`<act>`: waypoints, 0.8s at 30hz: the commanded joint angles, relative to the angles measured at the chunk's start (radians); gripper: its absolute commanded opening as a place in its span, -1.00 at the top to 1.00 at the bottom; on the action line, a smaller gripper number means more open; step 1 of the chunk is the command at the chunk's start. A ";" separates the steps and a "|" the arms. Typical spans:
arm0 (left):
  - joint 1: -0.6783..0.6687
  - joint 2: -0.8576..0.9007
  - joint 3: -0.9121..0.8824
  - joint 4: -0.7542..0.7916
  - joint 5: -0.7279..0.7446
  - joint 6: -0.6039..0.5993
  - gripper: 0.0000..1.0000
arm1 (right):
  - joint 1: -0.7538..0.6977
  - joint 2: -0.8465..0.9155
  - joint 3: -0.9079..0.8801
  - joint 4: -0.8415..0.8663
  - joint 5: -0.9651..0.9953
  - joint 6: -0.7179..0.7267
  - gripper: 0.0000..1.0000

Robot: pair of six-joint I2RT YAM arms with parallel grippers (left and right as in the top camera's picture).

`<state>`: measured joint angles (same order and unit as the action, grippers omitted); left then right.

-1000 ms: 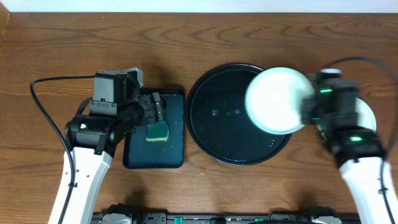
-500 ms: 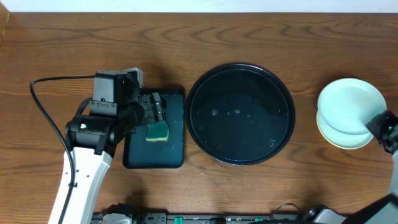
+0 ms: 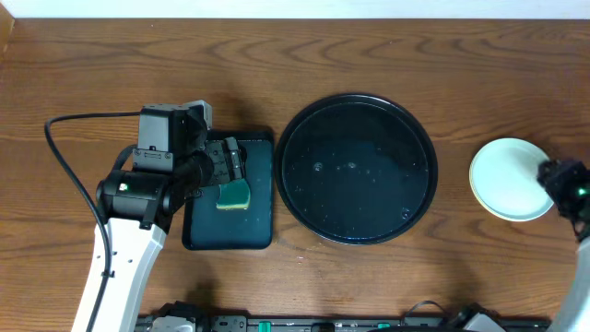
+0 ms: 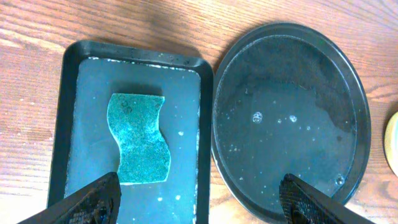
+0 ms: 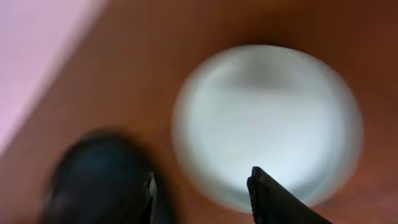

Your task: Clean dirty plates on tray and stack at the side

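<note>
The large round black tray (image 3: 355,168) sits mid-table, wet with droplets and with no plates on it; it also fills the right of the left wrist view (image 4: 289,118). The plates (image 3: 505,178) lie stacked on the wood at the far right, a pale mint-white one on top. In the blurred right wrist view the stack (image 5: 267,112) shows as a pale disc. My right gripper (image 3: 556,177) is at the stack's right edge, its fingers (image 5: 208,199) apart and empty. My left gripper (image 4: 202,202) is open and empty above the rectangular tray.
A smaller rectangular black tray (image 3: 251,231) lies left of the round tray and holds a green sponge (image 3: 233,195), also seen in the left wrist view (image 4: 138,138). The left arm's cable loops over the wood at the far left.
My right gripper carried a mint-white plate from over the round tray to the right, set it flat on the stack and let go. The left arm has not moved.
</note>
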<state>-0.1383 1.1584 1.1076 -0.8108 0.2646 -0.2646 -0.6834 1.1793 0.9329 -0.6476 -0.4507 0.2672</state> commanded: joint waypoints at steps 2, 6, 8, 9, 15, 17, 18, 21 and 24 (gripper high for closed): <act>0.004 -0.001 0.024 -0.003 0.012 0.003 -0.64 | 0.209 -0.214 0.023 -0.101 -0.251 -0.223 0.06; 0.004 -0.001 0.024 -0.003 0.012 0.003 -0.64 | 0.419 -0.308 0.023 -0.162 -0.259 -0.290 -0.13; 0.004 -0.001 0.024 -0.003 0.012 0.003 -0.64 | 0.517 -0.338 0.023 -0.164 -0.257 -0.281 -0.99; 0.004 -0.001 0.024 -0.003 0.012 0.003 -0.64 | 0.573 -0.350 0.023 -0.166 -0.262 -0.269 -0.99; 0.004 -0.001 0.024 -0.003 0.012 0.003 -0.64 | 0.694 -0.363 0.023 -0.190 -0.081 -0.230 -0.98; 0.004 -0.001 0.024 -0.003 0.012 0.003 -0.64 | 0.690 -0.363 0.023 -0.189 -0.053 -0.232 -0.99; 0.004 -0.001 0.024 -0.003 0.012 0.003 -0.64 | 0.689 -0.366 0.023 -0.187 -0.045 -0.232 -0.98; 0.004 -0.001 0.024 -0.003 0.012 0.003 -0.64 | 0.687 -0.382 0.023 -0.149 -0.039 -0.231 -0.99; 0.004 -0.001 0.024 -0.003 0.012 0.003 -0.64 | 0.688 -0.436 0.023 -0.123 -0.026 -0.232 -0.99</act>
<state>-0.1383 1.1584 1.1076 -0.8112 0.2646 -0.2646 -0.0025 0.8005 0.9485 -0.7815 -0.5121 0.0380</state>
